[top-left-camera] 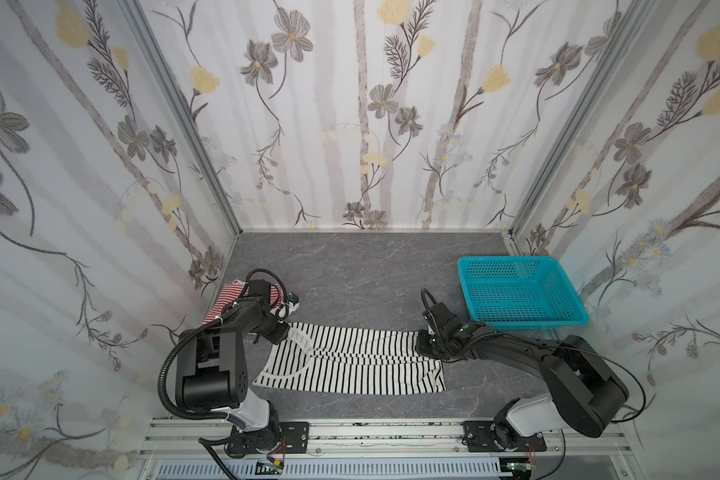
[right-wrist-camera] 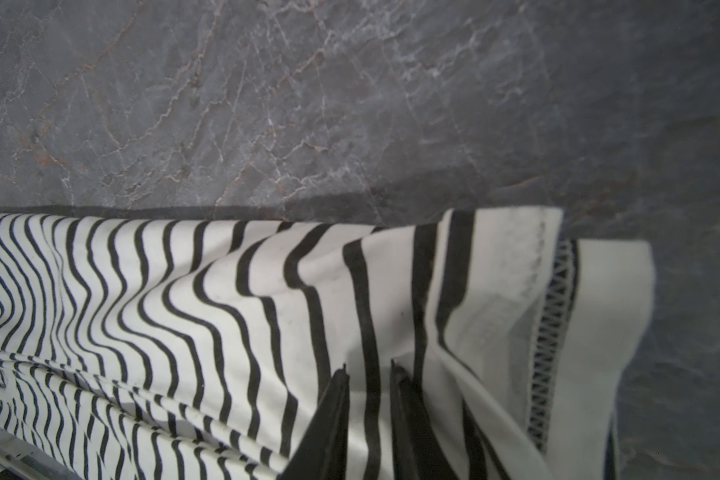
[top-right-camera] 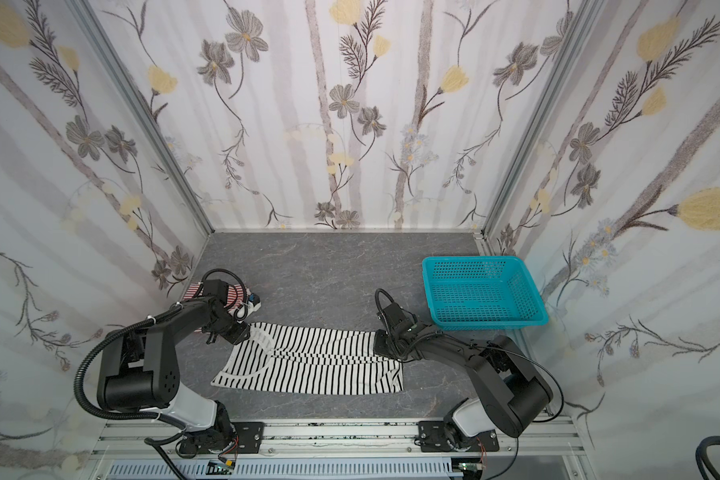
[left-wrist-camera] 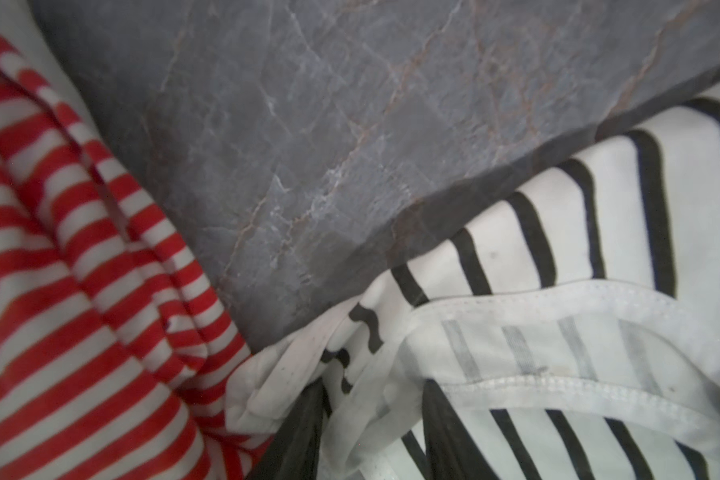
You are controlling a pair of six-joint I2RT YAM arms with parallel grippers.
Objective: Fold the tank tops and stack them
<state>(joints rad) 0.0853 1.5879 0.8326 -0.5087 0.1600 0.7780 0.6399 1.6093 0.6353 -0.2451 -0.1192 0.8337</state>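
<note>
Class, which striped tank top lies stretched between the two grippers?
The black-and-white striped knit tank top, held by left gripper and right gripper; the red-and-white striped top lies bunched farther left.

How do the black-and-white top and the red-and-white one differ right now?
The black-and-white tank top lies stretched out mid-table; the red-and-white tank top sits bunched at the far left, partly behind the left arm. The left gripper and right gripper each pinch an end of the black-and-white one; the red-and-white one is unheld. Both are striped.
</note>
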